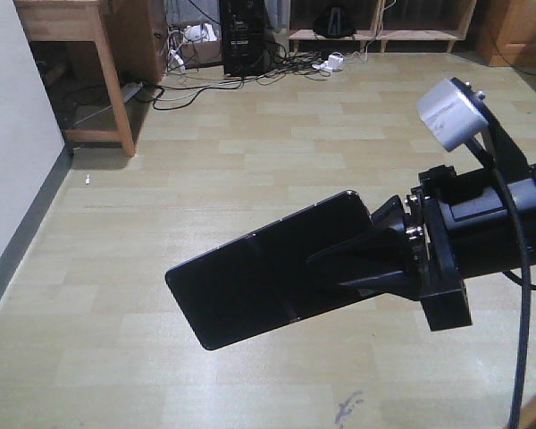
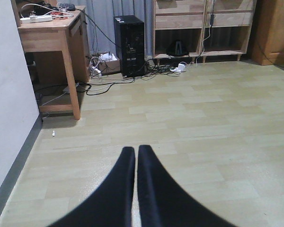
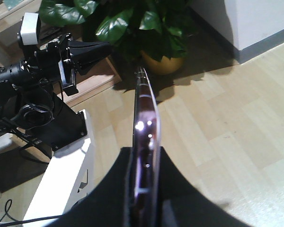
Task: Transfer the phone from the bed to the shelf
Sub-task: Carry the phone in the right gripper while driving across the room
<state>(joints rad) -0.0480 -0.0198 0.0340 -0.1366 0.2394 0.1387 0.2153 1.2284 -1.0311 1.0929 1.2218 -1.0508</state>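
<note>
Matte black right gripper (image 1: 320, 263) with wedge-shaped tapered fingers (image 1: 375, 261), boxy black wrist block (image 1: 442, 281) just behind it, silver-grey camera box (image 1: 449, 111) on a black bracket (image 1: 505, 150) above that block, thick black cable (image 1: 521, 304) trailing behind, left gripper (image 2: 136, 149) equally black and tapered

Glossy black phone (image 1: 250, 277), pinkish along its edge. Matte black right gripper (image 1: 326, 261). Floor (image 1: 250, 161) shows pale olive-tan planks. Shelf (image 2: 180, 21) is light wood, plant (image 3: 132, 23) deep green, pot (image 3: 163, 65) yellow.
</note>
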